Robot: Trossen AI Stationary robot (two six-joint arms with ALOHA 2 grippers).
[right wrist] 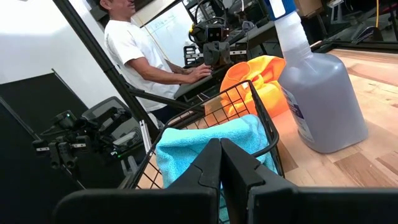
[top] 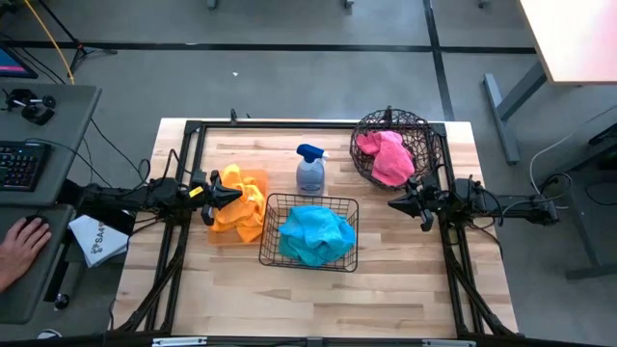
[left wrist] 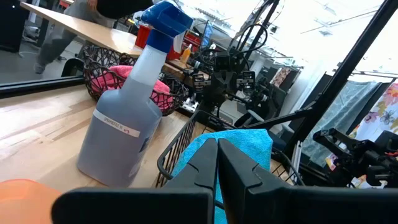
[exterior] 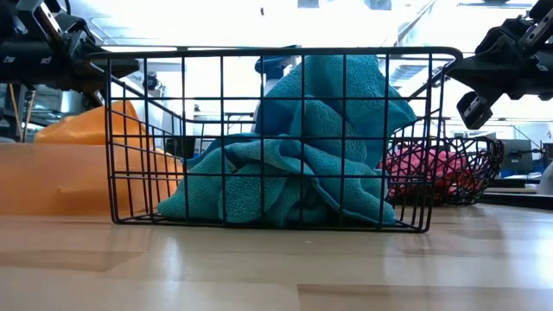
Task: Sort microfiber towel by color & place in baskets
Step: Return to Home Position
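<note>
Turquoise towels point(top: 313, 234) lie heaped in the rectangular black wire basket point(top: 273, 253) at the table's middle, and they show in the low view too point(exterior: 302, 164). Pink towels point(top: 386, 157) fill the round dark brown wire basket point(top: 424, 135) at far right. Orange towels point(top: 246, 204) sit piled at left; the low view shows an orange tray wall point(exterior: 52, 186) beneath them. My left gripper point(top: 228, 196) is shut, raised beside the orange pile and pointing right. My right gripper point(top: 394, 203) is shut, raised near the round basket and pointing left.
A grey spray bottle with a blue trigger point(top: 310, 172) stands upright just beyond the black basket, between the two grippers. Bare wood lies along the table's near edge point(top: 308, 308). A person's hand point(top: 19, 241) rests at a desk left of the table.
</note>
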